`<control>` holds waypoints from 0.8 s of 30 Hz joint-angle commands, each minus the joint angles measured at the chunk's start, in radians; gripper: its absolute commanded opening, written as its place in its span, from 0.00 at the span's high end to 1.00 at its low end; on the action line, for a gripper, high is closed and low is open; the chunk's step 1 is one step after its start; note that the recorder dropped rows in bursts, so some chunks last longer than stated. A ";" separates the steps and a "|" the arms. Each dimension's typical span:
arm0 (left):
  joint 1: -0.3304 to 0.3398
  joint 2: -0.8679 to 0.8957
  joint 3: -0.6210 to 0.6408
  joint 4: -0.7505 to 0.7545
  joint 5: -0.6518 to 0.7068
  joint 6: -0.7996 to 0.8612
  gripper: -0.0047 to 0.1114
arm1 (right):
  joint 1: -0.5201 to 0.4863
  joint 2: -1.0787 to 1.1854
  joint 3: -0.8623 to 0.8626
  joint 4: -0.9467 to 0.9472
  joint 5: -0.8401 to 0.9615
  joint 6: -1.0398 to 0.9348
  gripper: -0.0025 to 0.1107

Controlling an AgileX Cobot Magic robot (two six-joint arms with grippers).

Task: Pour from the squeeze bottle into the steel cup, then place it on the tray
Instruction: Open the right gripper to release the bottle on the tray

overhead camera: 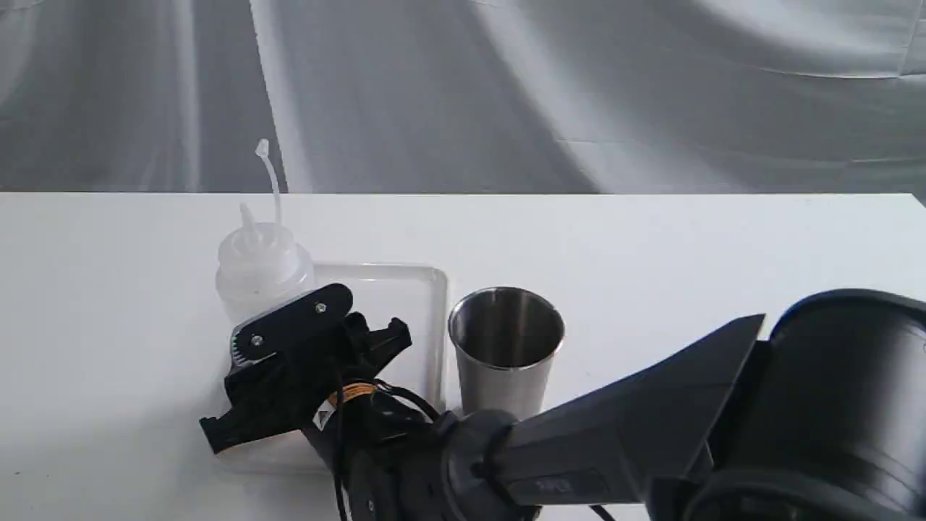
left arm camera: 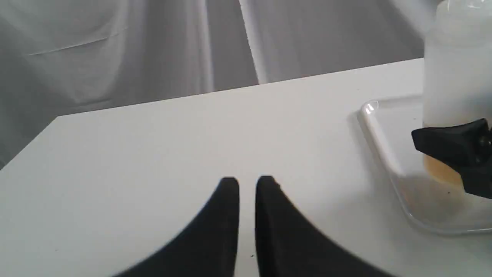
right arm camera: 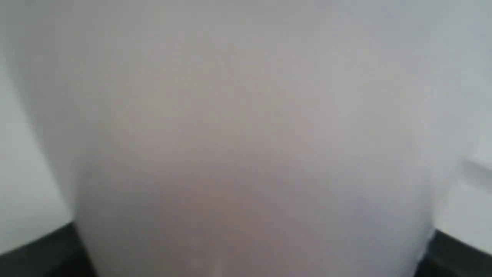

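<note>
The squeeze bottle (overhead camera: pixel 260 260) stands upright over the left part of the tray (overhead camera: pixel 434 289), nozzle up and cap strap arched above it. A little amber liquid shows at its base (left arm camera: pixel 442 171). I cannot tell whether the base touches the tray floor. My right gripper (overhead camera: pixel 289 340) is shut on the bottle's lower body, which fills the right wrist view (right arm camera: pixel 246 134). One of its fingers (left arm camera: pixel 449 142) presses the bottle's side. The steel cup (overhead camera: pixel 506 347) stands upright just right of the tray. My left gripper (left arm camera: pixel 247 184) is shut and holds nothing, well above bare table left of the tray (left arm camera: pixel 378 130).
The right arm's dark body (overhead camera: pixel 651 434) crosses the near right of the table and hides the cup's foot. A grey cloth backdrop (overhead camera: pixel 463 87) hangs behind the table's far edge. The white tabletop (overhead camera: pixel 723 239) stretches to the right of the cup.
</note>
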 commanded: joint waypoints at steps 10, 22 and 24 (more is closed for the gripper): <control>0.000 -0.003 0.004 0.000 -0.007 -0.002 0.89 | -0.002 0.013 -0.010 0.012 -0.036 0.007 0.83; 0.000 -0.003 0.004 0.000 -0.007 -0.002 0.89 | -0.002 0.025 -0.010 0.064 -0.032 0.007 0.80; 0.000 -0.003 0.004 0.000 -0.007 -0.002 0.89 | -0.002 0.025 -0.010 0.064 -0.034 0.007 0.74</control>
